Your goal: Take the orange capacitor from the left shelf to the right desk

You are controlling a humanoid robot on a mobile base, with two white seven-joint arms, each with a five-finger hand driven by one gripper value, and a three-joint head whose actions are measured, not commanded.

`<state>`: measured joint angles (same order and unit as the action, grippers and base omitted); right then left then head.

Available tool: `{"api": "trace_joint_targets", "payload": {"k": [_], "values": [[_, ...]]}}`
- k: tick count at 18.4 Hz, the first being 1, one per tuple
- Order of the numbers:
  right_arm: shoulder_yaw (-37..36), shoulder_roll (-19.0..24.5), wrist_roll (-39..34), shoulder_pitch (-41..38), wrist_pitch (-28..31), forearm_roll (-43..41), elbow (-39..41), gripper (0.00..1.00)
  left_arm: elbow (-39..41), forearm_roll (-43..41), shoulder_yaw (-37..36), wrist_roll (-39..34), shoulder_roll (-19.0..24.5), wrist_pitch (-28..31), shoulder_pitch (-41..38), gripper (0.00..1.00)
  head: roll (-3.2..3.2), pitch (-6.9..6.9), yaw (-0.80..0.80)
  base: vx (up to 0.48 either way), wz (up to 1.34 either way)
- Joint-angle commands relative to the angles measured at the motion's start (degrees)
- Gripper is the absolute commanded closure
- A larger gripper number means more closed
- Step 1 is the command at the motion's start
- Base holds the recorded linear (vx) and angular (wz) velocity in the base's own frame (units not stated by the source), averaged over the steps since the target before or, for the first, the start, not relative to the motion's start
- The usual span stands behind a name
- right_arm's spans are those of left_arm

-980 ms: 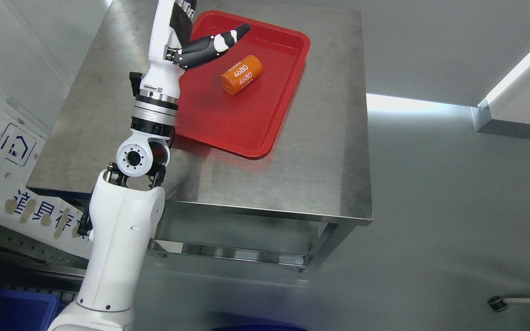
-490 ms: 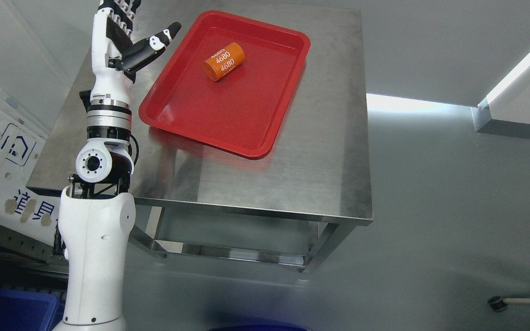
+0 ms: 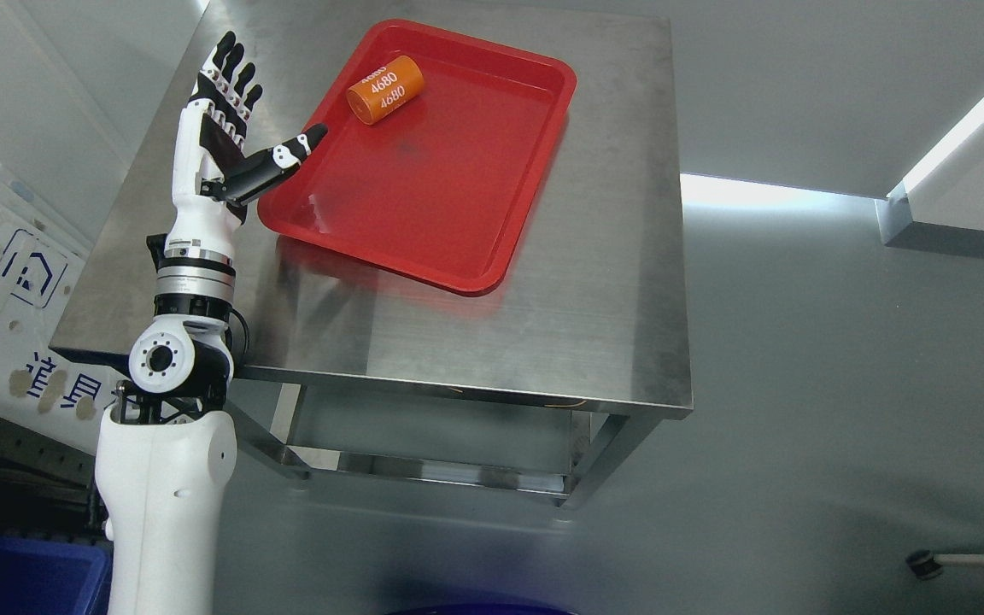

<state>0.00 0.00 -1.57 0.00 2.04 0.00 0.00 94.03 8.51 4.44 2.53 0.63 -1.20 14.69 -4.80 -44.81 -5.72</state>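
My left hand (image 3: 231,128) is wide open and empty, fingers spread, thumb pointing at the red tray (image 3: 492,213); the orange capacitor (image 3: 385,79) lies on its side in the tray's far left corner, apart from my fingertips. It looks free to roll; I should lift away cleanly without touching the tray.

Sign (image 3: 5,342): you see its print cut by my left arm.
Blue bin (image 3: 22,576): mostly out of frame.
Table (image 3: 475,342): far edge cropped.
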Motion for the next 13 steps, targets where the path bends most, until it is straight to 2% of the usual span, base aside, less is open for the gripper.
{"api": "trace_joint_targets", "payload": {"k": [1, 13], "values": [[-0.7, -1.0, -0.18, -1.93, 0.24, 0.0, 1.32, 0.0, 0.71, 0.02, -0.57, 0.37, 0.78, 1.37, -4.31, 0.0, 0.0, 0.0, 0.0, 0.0, 0.0], [-0.62, -1.0, -0.18, -1.93, 0.24, 0.0, 1.32, 0.0, 0.72, 0.02, -0.13, 0.81, 1.39, 1.29, -4.41, 0.0, 0.0, 0.0, 0.0, 0.0, 0.0]]}}
